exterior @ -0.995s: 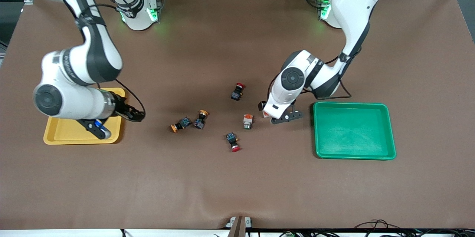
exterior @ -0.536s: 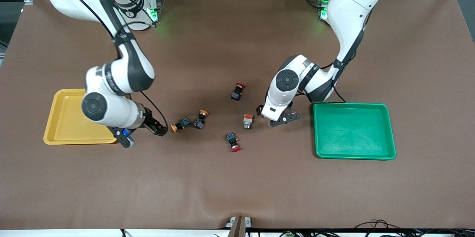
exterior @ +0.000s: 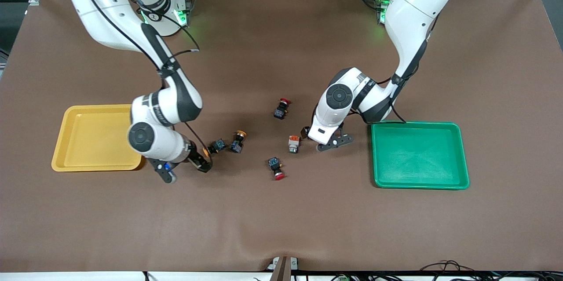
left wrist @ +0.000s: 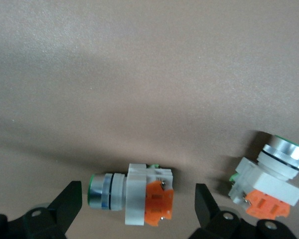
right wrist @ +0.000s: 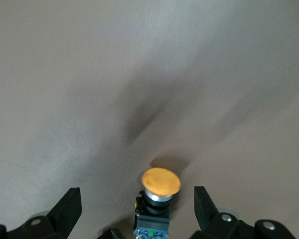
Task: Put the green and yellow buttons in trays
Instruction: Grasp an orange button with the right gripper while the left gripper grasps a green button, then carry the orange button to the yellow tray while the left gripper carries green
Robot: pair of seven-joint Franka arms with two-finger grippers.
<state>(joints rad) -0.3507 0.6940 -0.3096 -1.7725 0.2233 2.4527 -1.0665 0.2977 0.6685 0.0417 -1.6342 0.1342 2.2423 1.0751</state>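
Note:
Between the open fingers of my left gripper (left wrist: 137, 191) a white-bodied green button (left wrist: 132, 194) with an orange band lies on its side. In the front view the left gripper (exterior: 324, 139) hides it, and a second white one (exterior: 294, 144) lies just beside the hand. My right gripper (exterior: 187, 170) hangs open low over a yellow-capped button (right wrist: 157, 199) with a black-and-blue body (exterior: 217, 145). The other yellow-capped one (exterior: 238, 140) lies next to it. The yellow tray (exterior: 88, 140) is at the right arm's end and the green tray (exterior: 418, 158) at the left arm's end.
Two red-capped switches lie on the brown mat in the middle, one (exterior: 281, 108) farther from the front camera than the white button, the other (exterior: 276, 168) nearer. Cables and equipment line the edge by the arms' bases.
My right arm has swung from over the yellow tray toward the table's middle, ending over the yellow-capped button. The left gripper has crept slightly toward the white buttons. Both stayed open.

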